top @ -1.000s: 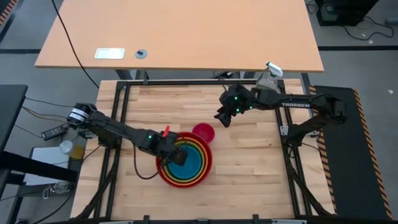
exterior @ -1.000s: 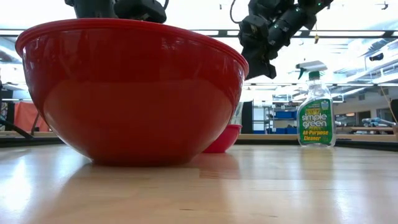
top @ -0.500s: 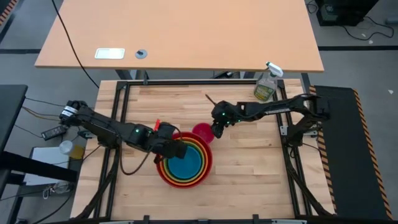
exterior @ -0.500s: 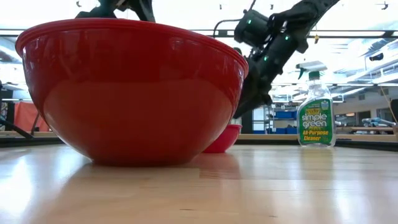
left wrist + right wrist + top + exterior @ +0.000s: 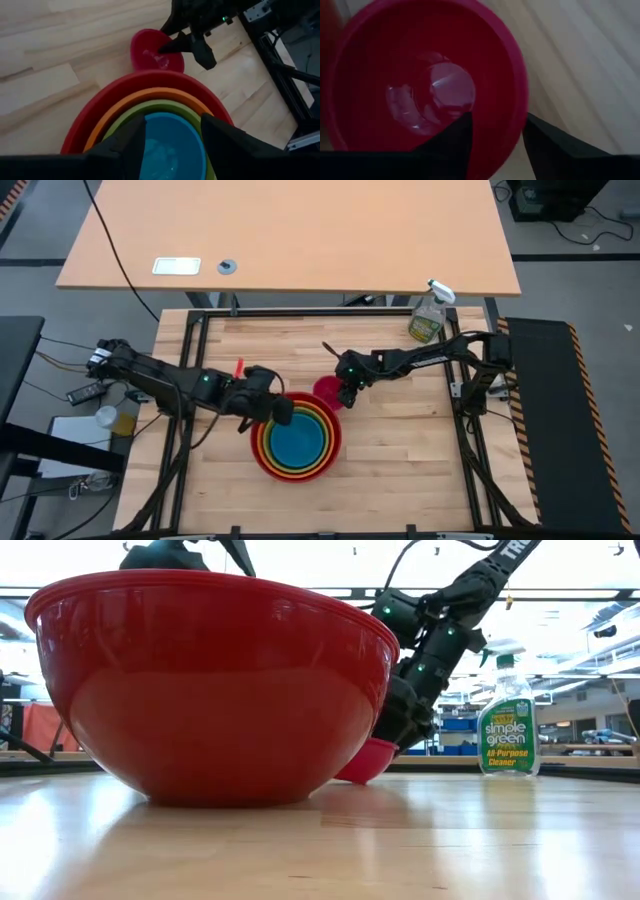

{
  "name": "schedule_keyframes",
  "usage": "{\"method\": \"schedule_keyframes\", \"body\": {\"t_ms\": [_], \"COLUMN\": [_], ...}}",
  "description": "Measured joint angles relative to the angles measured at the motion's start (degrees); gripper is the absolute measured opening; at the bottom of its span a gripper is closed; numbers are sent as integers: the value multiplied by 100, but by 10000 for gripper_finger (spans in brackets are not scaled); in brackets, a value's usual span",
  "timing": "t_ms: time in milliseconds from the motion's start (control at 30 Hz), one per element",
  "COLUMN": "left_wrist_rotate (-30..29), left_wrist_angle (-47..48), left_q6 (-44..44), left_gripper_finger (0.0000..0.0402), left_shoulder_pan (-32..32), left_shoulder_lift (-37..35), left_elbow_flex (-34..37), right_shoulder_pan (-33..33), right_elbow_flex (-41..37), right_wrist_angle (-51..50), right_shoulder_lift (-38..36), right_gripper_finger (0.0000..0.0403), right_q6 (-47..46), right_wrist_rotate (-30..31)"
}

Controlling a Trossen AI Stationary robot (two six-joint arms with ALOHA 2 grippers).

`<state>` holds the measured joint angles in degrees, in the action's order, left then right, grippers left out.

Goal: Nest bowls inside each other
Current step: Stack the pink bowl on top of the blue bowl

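Note:
Four bowls are nested near the table's middle: the red bowl (image 5: pixel 336 438) outermost, then the orange bowl (image 5: pixel 150 94), the green bowl (image 5: pixel 161 105) and the blue bowl (image 5: pixel 298 446). The small pink bowl (image 5: pixel 322 387) is tipped, its right side down, just behind the stack. My right gripper (image 5: pixel 497 122) is open and low at the pink bowl's right rim, one finger inside and one outside. My left gripper (image 5: pixel 172 142) is open and empty, held above the stack's far-left rim (image 5: pixel 270 415). My right gripper straddles the pink bowl's rim (image 5: pixel 519 131) on its right side, slanting down from the table's right. One finger (image 5: pixel 451 142) is inside the hollow and the other (image 5: pixel 547 147) outside. Whether either finger touches the wall, I cannot tell.
A clear spray bottle (image 5: pixel 428 317) with a green label stands at the table's far right corner (image 5: pixel 508 730). Bare wood lies to the near and right sides of the stack. A black frame edges the table.
My right gripper has come down and toward the table's left, from high over the far side to the pink bowl's rim. My left gripper has risen and drawn back toward the left, off the blue bowl's inside to above the stack's edge. The nested bowls have stayed put, but the pink bowl has tipped to the right.

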<state>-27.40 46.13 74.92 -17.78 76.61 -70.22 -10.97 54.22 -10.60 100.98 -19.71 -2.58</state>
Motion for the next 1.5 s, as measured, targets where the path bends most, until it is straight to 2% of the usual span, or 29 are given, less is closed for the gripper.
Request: {"method": "schedule_keyframes", "body": {"t_ms": [633,767,833,933,1033,1267,1500], "left_wrist_rotate": [-125,-122,-162,-545,-603,-603,-614], "left_wrist_angle": [46,48,46,36,46,47,-232], "left_q6": [-567,-564,-606,-1029,-1306,-1207,-1176], "left_gripper_finger": [192,192,192,192,192,192,192], "left_shoulder_pan": [63,88,96,96,96,-16,14], "left_shoulder_lift": [-23,-10,-10,-10,-9,-6,-274], "left_elbow_flex": [0,0,0,16,81,275,278], "right_shoulder_pan": [40,-3,-23,-60,-117,-240,-288], "right_elbow_flex": [0,9,9,9,9,5,519], "right_wrist_angle": [156,178,163,157,113,-126,-1023], "right_shoulder_lift": [10,3,3,3,3,-264,-643], "right_gripper_finger": [50,25,22,22,27,24,25], "right_q6": [-454,-445,-435,-431,-430,-395,-61], "right_wrist_rotate": [-3,-182,-237,-235,-235,-223,-320]}}
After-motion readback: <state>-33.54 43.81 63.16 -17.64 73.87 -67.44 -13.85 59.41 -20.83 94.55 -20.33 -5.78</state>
